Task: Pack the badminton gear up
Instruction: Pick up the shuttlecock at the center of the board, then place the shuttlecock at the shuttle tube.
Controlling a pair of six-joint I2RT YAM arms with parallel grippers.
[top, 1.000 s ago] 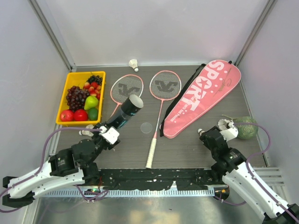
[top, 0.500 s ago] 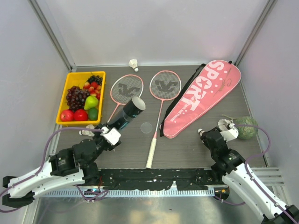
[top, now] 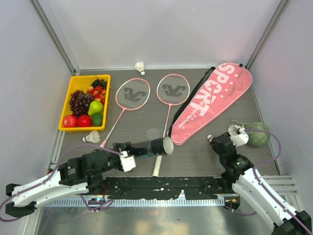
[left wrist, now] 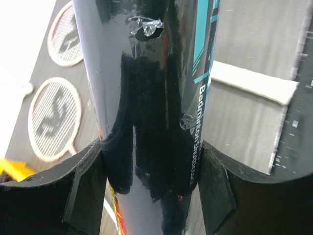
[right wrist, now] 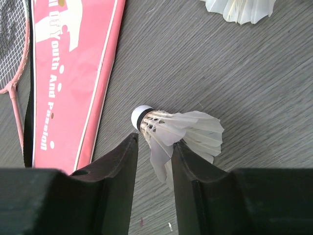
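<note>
My left gripper (left wrist: 151, 183) is clamped on the dark tube (top: 149, 147). It holds the tube level over the near part of the table (top: 195, 152), open end pointing right, crossing the white handle (top: 156, 166) of one racket. My right gripper (right wrist: 155, 143) straddles a shuttlecock (right wrist: 183, 129) just right of the pink SPORT bag (right wrist: 68, 73), feathers between the fingers; can't tell if they actually pinch it.
</note>
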